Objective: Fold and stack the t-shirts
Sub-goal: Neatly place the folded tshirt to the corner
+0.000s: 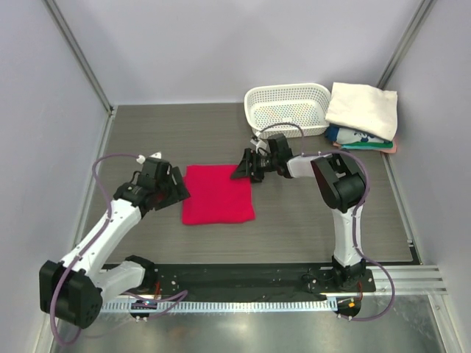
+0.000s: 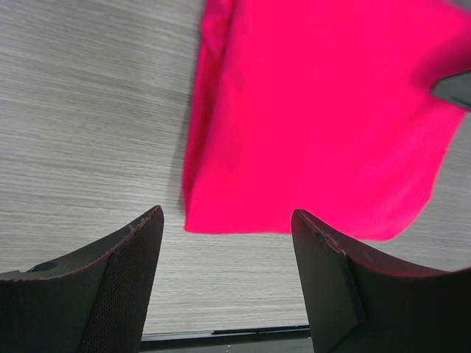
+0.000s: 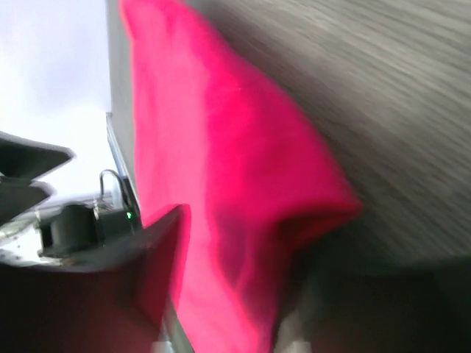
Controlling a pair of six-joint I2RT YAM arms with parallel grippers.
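Note:
A crimson-red t-shirt lies folded into a flat square at the middle of the table. It also shows in the left wrist view and the right wrist view. My left gripper is open and empty just off the shirt's left edge; in its wrist view only bare table lies between the fingers. My right gripper is at the shirt's far right corner, and in its wrist view it is closing on that corner, which is bunched and raised. A cream-white shirt lies on a teal/white-printed one, with a pink edge below.
A white perforated basket stands at the back, right of centre, next to the shirt stack in the back right corner. Grey walls close in the table on the left, right and back. A black rail runs along the near edge.

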